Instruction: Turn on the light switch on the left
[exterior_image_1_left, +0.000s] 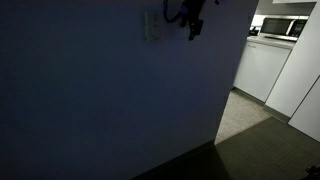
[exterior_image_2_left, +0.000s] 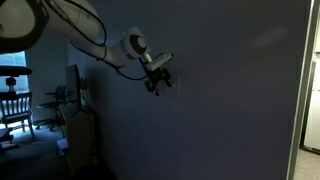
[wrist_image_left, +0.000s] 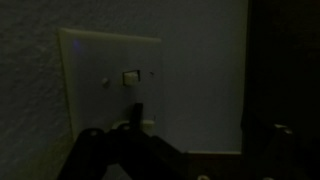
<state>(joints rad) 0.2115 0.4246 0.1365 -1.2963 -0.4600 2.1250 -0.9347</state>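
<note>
Very dim, grainy, light from doorway

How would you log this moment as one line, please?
room: dark | gripper: near pale rectangular wall switch plate | contact: unclear | jaws: open

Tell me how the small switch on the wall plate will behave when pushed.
The switch is a small stub, so it likely snaps over under light pressure, and a push may slip off. The wall plate lies flat on the wall, so should stay rigid.
</note>
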